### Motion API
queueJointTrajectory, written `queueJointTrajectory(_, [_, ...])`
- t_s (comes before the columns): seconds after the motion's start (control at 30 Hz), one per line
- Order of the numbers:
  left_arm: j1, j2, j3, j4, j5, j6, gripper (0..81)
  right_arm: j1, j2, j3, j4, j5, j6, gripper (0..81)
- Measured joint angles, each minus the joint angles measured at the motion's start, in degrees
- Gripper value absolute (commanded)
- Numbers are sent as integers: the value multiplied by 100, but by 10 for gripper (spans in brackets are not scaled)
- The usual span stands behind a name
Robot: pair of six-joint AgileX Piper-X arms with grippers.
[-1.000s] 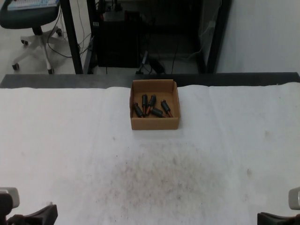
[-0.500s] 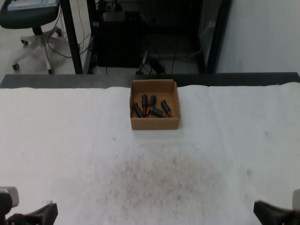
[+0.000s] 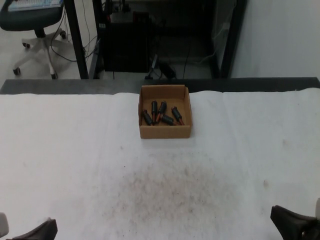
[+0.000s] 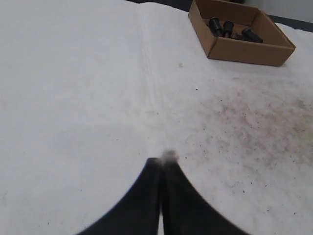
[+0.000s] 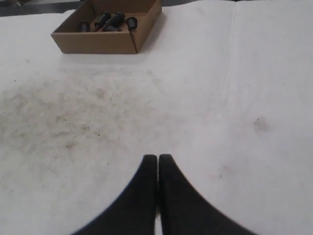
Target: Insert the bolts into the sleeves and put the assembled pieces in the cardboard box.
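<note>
Bolts sitting inside black sleeves, with a red-orange end showing on some, lie as several assembled pieces [image 3: 167,120] [image 4: 228,27] [image 5: 115,19] in the small open brown cardboard box [image 3: 165,132] [image 4: 244,51] [image 5: 93,46]. They rest on the floor of the box, close together and pointing in different directions; some touch each other. The box stands on the far middle part of the worktop [image 3: 75,150], which is covered with a white cloth. On the cloth, between the box and the near edge, there is a wide patch of dark specks [image 3: 170,185].

The left pincer [image 4: 161,160] has its two black fingers pressed together with nothing between them. It is low over the bare cloth at the near left side, well apart from the box. The right pincer [image 5: 157,159] is also closed on nothing, its fingers side by side with only a thin line between them. It is over the cloth at the near right side, also well apart from the box.

Behind the worktop, on the floor, there is a dark office chair with a white star base [image 3: 35,30] and some black frame posts [image 3: 75,40].
</note>
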Motion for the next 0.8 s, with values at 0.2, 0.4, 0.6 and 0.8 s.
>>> queueJointTrajectory(0.2, [0,-43,0,419,0,0,3,-26,0,0,480,0,0,8])
queueJointTrajectory(0.4, [0,-43,0,481,0,0,3,-26,0,0,747,0,0,8])
queueJointTrajectory(0.6, [0,-43,0,480,0,0,3,-26,0,0,853,0,0,8])
queueJointTrajectory(0.8, [0,-43,0,480,0,0,3,-26,0,0,876,0,0,8])
